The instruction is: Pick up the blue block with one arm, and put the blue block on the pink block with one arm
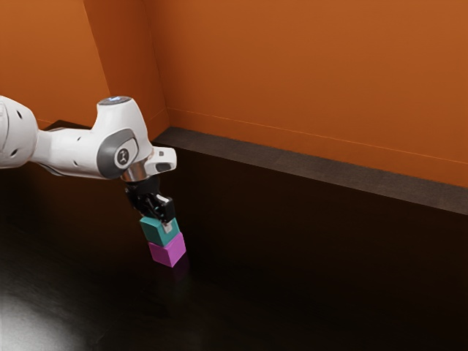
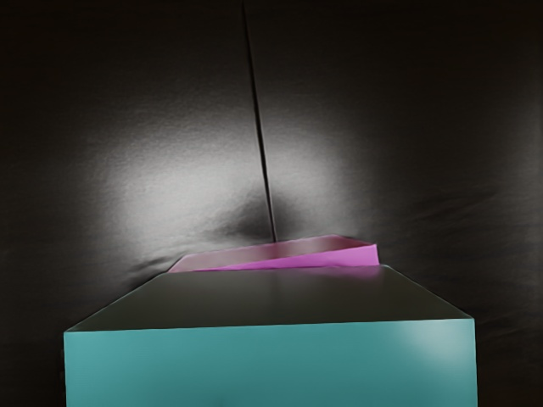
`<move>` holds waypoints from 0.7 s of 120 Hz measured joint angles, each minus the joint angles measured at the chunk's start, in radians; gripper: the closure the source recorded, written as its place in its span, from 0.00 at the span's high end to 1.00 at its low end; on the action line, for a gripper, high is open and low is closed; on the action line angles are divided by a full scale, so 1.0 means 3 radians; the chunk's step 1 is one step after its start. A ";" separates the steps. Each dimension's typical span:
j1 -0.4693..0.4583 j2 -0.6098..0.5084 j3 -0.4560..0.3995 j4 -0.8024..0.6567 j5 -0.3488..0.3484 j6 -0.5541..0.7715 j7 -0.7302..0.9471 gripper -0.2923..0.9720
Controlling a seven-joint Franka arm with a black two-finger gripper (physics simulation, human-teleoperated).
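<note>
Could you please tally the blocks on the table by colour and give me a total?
blue block: 1
pink block: 1
Total: 2 blocks

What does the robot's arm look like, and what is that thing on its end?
The arm is built of smooth, rounded white shells. One joint carries a round grey cap with a small dark mark, and above it sits a grey top with a blue dot. A shiny metal ring joins the arm to the gripper, a black piece with two short fingers.
</note>
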 joint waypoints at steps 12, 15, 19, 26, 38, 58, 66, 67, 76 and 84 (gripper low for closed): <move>-0.0004 -0.0001 0.0000 -0.0001 -0.0005 0.0002 0.0004 0.53; -0.0005 -0.0003 0.0000 -0.0001 -0.0006 0.0003 0.0005 0.53; -0.0004 -0.0004 -0.0001 -0.0002 -0.0007 0.0003 0.0006 0.53; -0.0007 -0.0008 -0.0004 -0.0005 -0.0010 0.0004 0.0007 0.53; -0.0015 -0.0012 -0.0009 -0.0006 -0.0012 0.0003 -0.0005 0.53; -0.0020 -0.0023 -0.0010 -0.0008 -0.0014 -0.0003 -0.0050 0.53; -0.0020 -0.0025 -0.0010 -0.0010 -0.0014 -0.0007 -0.0067 0.53; -0.0020 -0.0025 -0.0010 -0.0010 -0.0014 -0.0007 -0.0069 0.53; -0.0024 -0.0029 -0.0010 -0.0011 -0.0014 -0.0009 -0.0085 0.53; -0.0025 -0.0029 -0.0010 -0.0011 -0.0014 -0.0011 -0.0099 0.53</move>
